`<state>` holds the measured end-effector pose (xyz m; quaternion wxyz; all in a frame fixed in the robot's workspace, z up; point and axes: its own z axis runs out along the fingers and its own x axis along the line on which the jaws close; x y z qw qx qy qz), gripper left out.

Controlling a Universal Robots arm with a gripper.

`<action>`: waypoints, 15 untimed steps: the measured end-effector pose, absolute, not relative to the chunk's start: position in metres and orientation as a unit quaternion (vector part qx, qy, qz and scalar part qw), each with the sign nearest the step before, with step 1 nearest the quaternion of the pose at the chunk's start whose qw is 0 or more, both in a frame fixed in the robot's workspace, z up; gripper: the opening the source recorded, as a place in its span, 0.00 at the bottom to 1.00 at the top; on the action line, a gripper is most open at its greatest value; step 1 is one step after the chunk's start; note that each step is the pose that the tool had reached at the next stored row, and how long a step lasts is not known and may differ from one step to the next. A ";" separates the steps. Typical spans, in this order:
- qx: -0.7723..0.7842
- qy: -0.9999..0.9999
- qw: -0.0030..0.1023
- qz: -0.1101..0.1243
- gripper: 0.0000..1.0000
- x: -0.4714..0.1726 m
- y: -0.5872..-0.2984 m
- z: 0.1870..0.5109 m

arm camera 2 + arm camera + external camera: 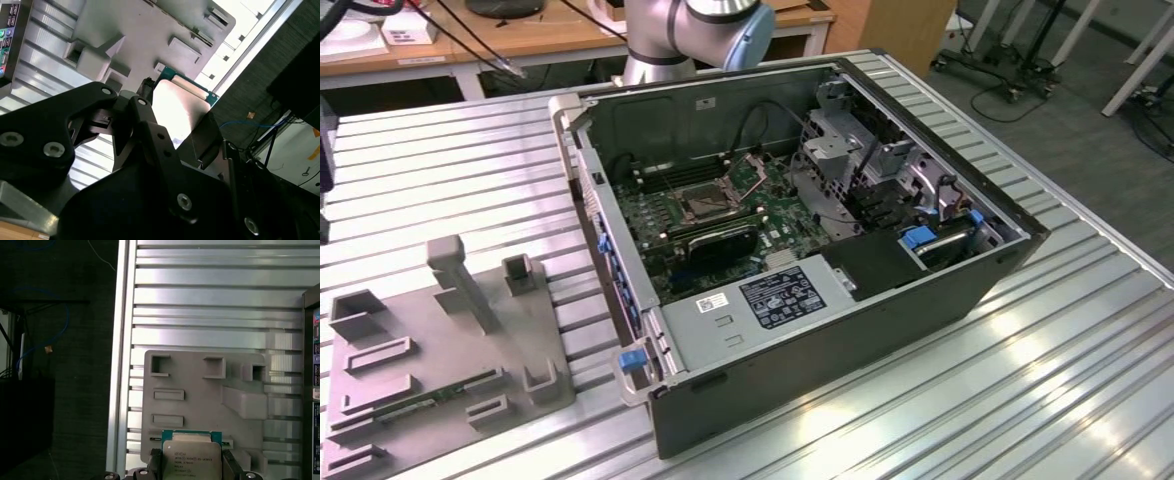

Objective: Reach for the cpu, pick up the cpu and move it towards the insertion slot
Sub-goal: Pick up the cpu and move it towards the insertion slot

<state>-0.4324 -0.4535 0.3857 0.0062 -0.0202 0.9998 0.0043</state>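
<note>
In both wrist views the cpu (191, 452) is a small square chip with a pale metal face and a green edge. My gripper (192, 466) is shut on it, one black finger (156, 462) on each side. The chip hangs well above the grey holder plate (200, 390). The second wrist view shows the cpu (180, 107) tilted between the black finger links of the gripper (176, 117). In the exterior view the insertion slot (700, 204), a square socket with a shiny frame and dark centre, lies on the board inside the open computer case (854, 330).
The grey holder plate (440, 350) lies on the ribbed metal table (1041, 380) at the exterior view's left, with raised blocks and a thin green strip (420, 405) on it. The arm's base (680, 30) rises behind the case. Drive cages and cables crowd the case's right half.
</note>
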 end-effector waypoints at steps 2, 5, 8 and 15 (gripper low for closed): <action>-0.020 1.000 0.006 0.004 0.55 -0.431 -0.453 0.386; -0.020 1.000 0.006 0.004 0.55 -0.428 -0.453 0.386; -0.020 1.000 0.006 0.004 0.55 -0.427 -0.453 0.386; -0.020 1.000 0.006 0.004 0.55 -0.421 -0.453 0.386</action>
